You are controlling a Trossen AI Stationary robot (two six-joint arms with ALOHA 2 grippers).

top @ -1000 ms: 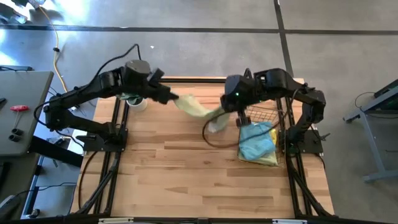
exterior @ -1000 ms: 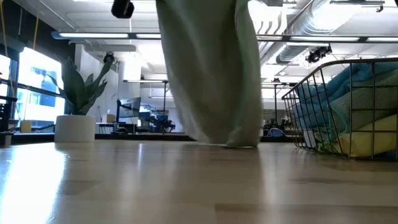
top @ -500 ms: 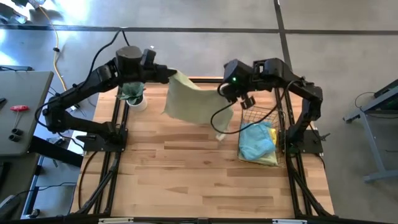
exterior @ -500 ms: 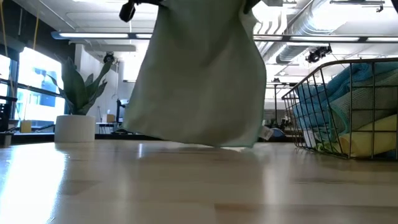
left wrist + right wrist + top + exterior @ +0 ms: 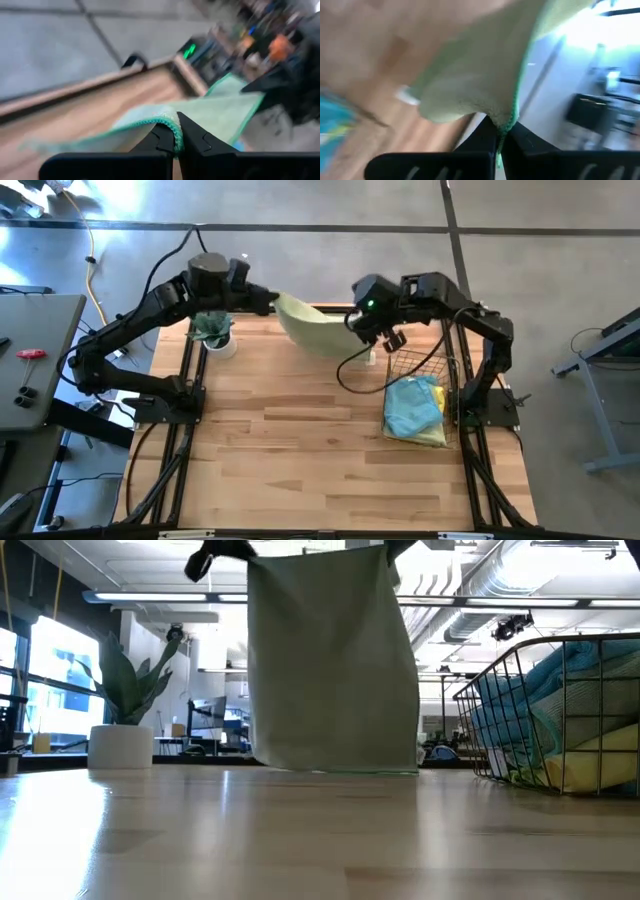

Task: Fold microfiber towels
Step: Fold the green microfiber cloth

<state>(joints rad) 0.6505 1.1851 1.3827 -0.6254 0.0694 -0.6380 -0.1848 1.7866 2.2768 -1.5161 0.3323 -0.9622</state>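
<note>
One pale green microfiber towel (image 5: pixel 335 660) hangs stretched between two grippers above the wooden slatted table (image 5: pixel 300 450).

The left gripper (image 5: pixel 268 302) and right gripper (image 5: pixel 352 320) are each pinched tight on a top corner, so the cloth drapes below and between them, its lower edge just above the tabletop. Below the right gripper stands one copper wire basket (image 5: pixel 432 370) holding one light blue towel, one pale grey-green towel and one yellow towel (image 5: pixel 432 436). One green potted plant (image 5: pixel 214 332) stands under the left arm.

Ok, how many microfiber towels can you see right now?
4: a pale green towel stretched between both grippers above the table, a light blue towel, a pale grey-green towel and a yellow towel in the copper wire basket. More may lie underneath.
</note>
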